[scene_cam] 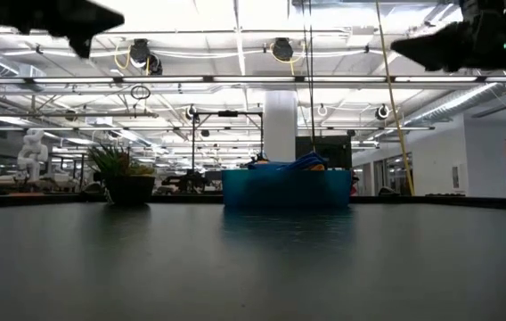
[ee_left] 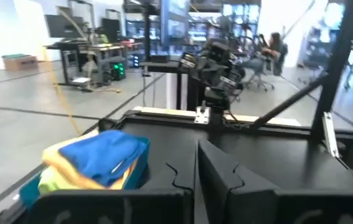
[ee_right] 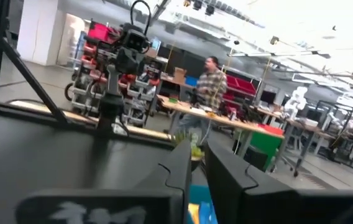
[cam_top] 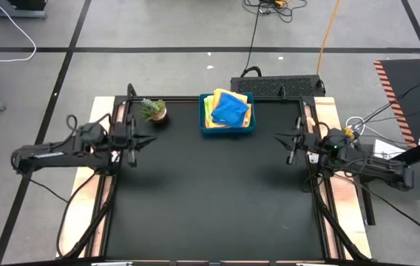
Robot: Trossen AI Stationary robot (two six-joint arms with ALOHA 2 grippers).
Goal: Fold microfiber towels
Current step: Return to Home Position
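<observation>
The left gripper and right gripper, both nearly closed, hold nothing. Far on the bench, the blue tray holds stacked towels, blue uppermost.

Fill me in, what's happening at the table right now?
Nothing is being handled. The folded towels sit stacked in the blue tray at the far edge of the table, blue one on top, beside a small plant. The left hand and right hand hang empty at either side, away from the tray.
</observation>
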